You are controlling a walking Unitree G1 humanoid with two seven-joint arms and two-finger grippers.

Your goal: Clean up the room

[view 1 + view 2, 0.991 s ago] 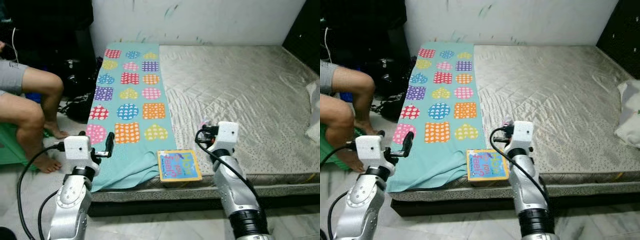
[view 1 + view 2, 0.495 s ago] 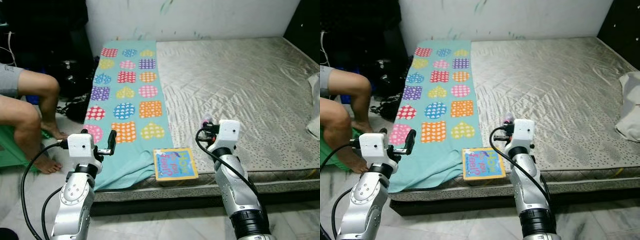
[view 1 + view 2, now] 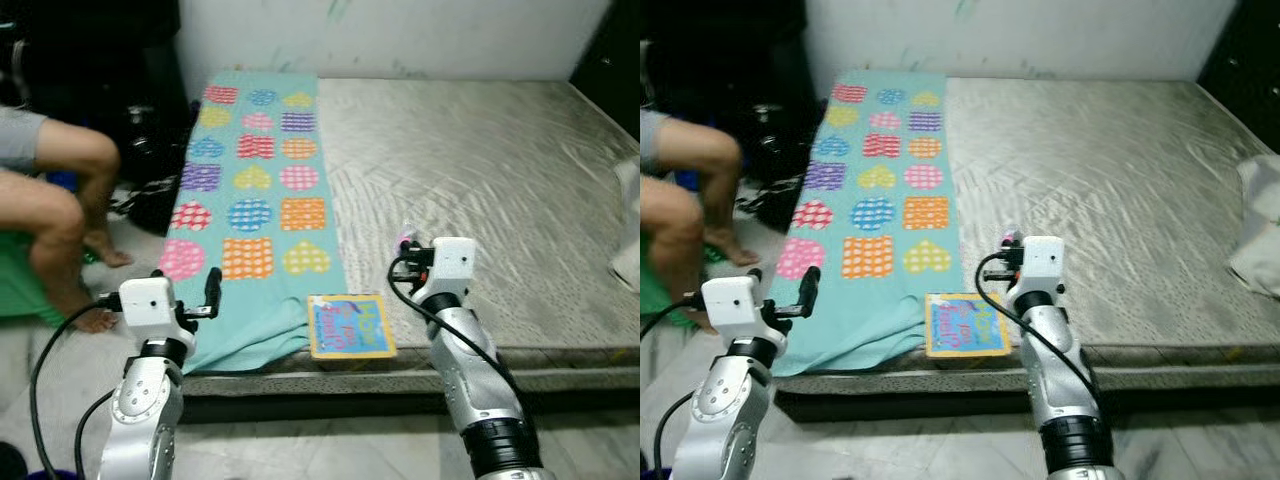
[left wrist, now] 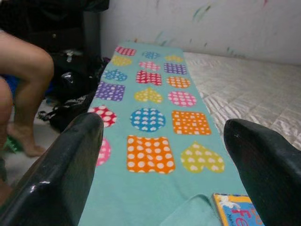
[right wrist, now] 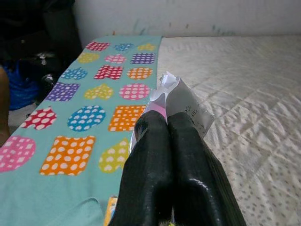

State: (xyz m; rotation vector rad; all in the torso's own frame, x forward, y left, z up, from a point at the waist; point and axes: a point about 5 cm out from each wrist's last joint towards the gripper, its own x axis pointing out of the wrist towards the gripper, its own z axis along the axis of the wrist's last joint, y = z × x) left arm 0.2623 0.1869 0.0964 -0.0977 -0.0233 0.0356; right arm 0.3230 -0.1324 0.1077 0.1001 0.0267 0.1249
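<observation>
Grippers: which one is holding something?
The right gripper: its fingers are shut on a small crumpled wrapper, pink and silver, raised over the mattress. The left gripper is open with nothing between its fingers, over the heart-patterned blanket.

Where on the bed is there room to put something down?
The bare silver quilted mattress is free between the teal blanket with coloured dotted hearts and the white pillow. The front edge is crowded: colourful picture book beside the right claw.
</observation>
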